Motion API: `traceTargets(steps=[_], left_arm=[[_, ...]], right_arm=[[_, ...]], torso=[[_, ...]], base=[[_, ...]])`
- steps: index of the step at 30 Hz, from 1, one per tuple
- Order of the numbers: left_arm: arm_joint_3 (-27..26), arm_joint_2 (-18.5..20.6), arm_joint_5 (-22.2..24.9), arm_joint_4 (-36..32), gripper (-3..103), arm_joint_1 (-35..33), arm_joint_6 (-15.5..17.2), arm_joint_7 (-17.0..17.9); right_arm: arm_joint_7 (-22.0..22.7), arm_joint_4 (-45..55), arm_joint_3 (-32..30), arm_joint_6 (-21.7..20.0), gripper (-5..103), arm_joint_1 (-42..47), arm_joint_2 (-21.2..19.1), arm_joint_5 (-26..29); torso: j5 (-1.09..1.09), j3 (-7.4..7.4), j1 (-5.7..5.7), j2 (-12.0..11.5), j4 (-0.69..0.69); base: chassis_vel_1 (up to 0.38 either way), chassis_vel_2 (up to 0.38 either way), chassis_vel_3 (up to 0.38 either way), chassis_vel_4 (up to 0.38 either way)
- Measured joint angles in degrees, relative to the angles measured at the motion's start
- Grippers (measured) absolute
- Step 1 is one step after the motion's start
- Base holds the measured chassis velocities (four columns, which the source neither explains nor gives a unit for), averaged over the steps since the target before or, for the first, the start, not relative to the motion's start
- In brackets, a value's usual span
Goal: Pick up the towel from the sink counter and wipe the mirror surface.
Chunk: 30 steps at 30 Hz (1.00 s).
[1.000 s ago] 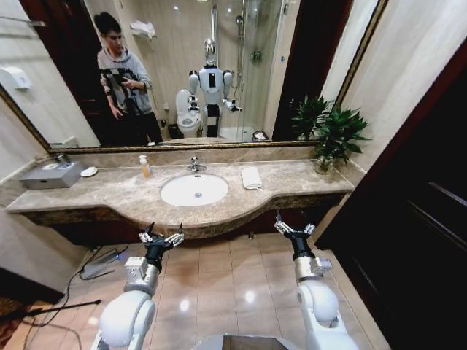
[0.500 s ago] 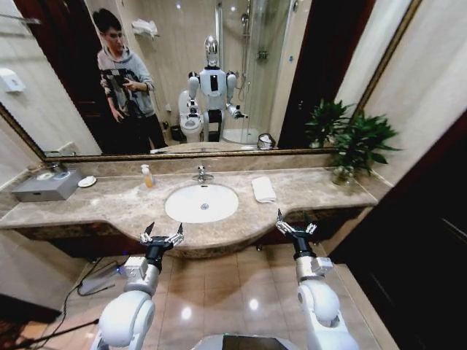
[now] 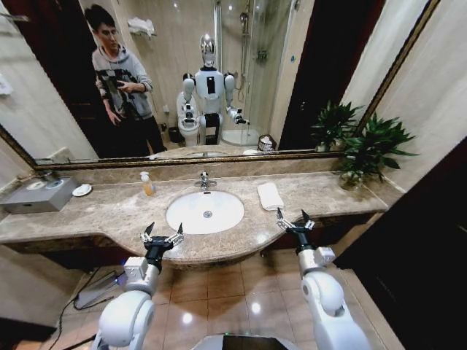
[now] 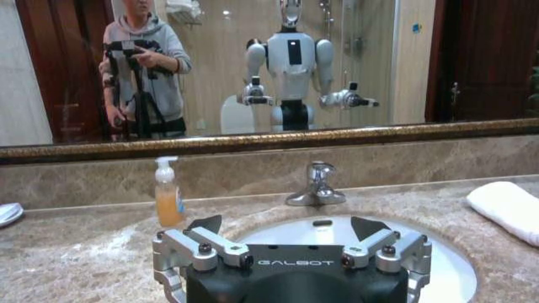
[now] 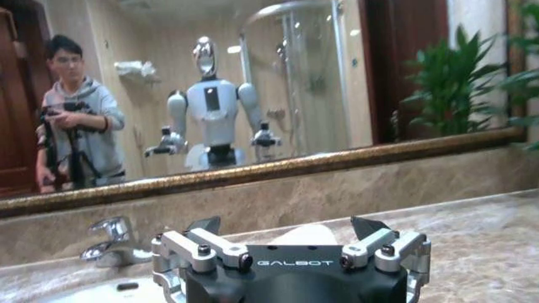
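- Head view: high, looking forward and down over the counter (image 3: 109, 219), basin (image 3: 205, 212) and mirror (image 3: 241, 73).
- Left wrist view: low at the counter's front edge, facing the faucet (image 4: 316, 186) and mirror, close.
- Right wrist view: low, further right, facing the mirror.
- All views share the faucet and the mirror's lower frame.

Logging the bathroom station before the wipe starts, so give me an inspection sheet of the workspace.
Surface: mottled brown marble sink counter, oval white basin.
Job's things: small white folded towel lying right of the basin; wide bronze-framed mirror behind.
Clutter: orange soap bottle, round white dish, grey box.
Grippers: left gripper and right gripper open, empty, at the counter's front edge.
Cables: on the floor, left.
Surroundings: potted green plant.
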State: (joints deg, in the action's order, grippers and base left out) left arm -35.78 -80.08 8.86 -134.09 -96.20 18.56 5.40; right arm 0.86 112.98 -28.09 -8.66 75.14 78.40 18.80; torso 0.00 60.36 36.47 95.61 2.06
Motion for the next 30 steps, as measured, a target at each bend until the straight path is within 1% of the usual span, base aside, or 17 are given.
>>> traceTargets(steps=[2,6,9,19,23,26,27,30], left_arm=[[0.00,0.00,0.00,0.00,100,0.01,0.00,0.00],[0.00,0.00,0.00,0.00,100,0.02,0.00,0.00],[0.00,0.01,0.00,0.00,100,0.02,0.00,0.00],[0.00,0.00,0.00,0.00,100,0.02,0.00,0.00],[0.00,0.00,0.00,0.00,100,0.01,0.00,0.00],[0.00,0.01,0.00,0.00,100,0.01,0.00,0.00],[-0.01,0.01,0.00,0.00,100,0.01,0.00,0.00],[0.00,0.01,0.00,0.00,100,0.02,0.00,0.00]], right_arm=[[0.12,-2.02,0.95,-1.52,100,-3.53,-1.68,2.08],[-0.03,-4.19,2.65,-1.08,100,-7.49,-3.02,3.56],[-0.60,-4.19,3.11,-1.48,100,-8.47,-3.52,3.54],[-2.50,-3.12,2.97,-2.04,100,-7.76,-5.77,2.95],[-2.94,-3.07,3.02,-2.22,100,-7.57,-6.03,2.66],[-2.91,-3.01,3.07,-2.23,100,-7.35,-5.87,2.53],[-2.44,-3.00,3.26,-2.18,100,-7.24,-5.68,2.13],[-1.35,-2.96,3.59,-2.44,100,-7.14,-5.45,1.69]], torso=[[0.01,0.00,0.02,0.00,0.00],[0.01,0.01,0.07,-0.01,0.02],[-0.01,0.01,0.07,-0.02,0.01],[-0.01,0.01,0.03,-0.01,-0.02],[-0.01,0.00,0.02,0.00,0.00],[-0.01,0.01,0.04,-0.01,-0.02],[-0.02,0.01,0.03,-0.01,0.00],[0.00,0.01,0.04,-0.01,0.00]], base=[[0.000,0.000,0.000,0.000],[0.000,0.000,0.000,0.000],[0.000,0.000,0.000,0.000],[-0.003,0.002,0.005,-0.006],[-0.061,0.060,0.073,-0.087],[-0.135,0.125,0.126,-0.142],[-0.175,0.137,0.159,-0.173],[-0.195,0.187,0.194,-0.172]])
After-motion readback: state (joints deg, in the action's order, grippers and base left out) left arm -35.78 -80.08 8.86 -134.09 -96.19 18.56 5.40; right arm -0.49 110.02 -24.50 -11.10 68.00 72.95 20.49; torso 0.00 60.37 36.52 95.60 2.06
